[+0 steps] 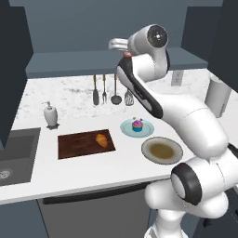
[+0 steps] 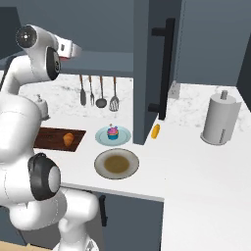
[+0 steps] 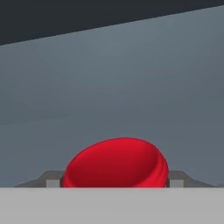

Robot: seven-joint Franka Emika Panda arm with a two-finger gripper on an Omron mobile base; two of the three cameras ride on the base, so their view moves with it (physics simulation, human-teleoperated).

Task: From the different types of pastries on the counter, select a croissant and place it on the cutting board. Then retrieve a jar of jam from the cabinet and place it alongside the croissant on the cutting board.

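Jam jar [image 3: 116, 162] sits right between the gripper [image 3: 114, 181] fingers in the hand view — red lid fills the lower middle, a grey finger tip [image 3: 53, 179] at each side touching or just beside it; can't tell if the pincer is actually clamped on it. Grey cabinet [image 3: 113, 87] wall behind. Left base view: arm reaches up to the cabinet shelf [image 1: 69, 65], far side above the counter [image 1: 69, 167]. Croissant [image 1: 101, 139] lies on the cutting board [image 1: 74, 146], toward its right end. Cupcake [image 1: 137, 125] on a light blue plate [image 1: 125, 128] just right of the board; brown-centred plate [image 1: 161, 150] nearer, to the right. Soap dispenser [image 1: 50, 115] far left of the board, utensils [image 1: 104, 90] hanging on the back wall. Right base view — paper towel roll [image 2: 219, 119] far right, small yellow-orange oblong [image 2: 155, 131] near the tall cabinet panel [image 2: 147, 68].
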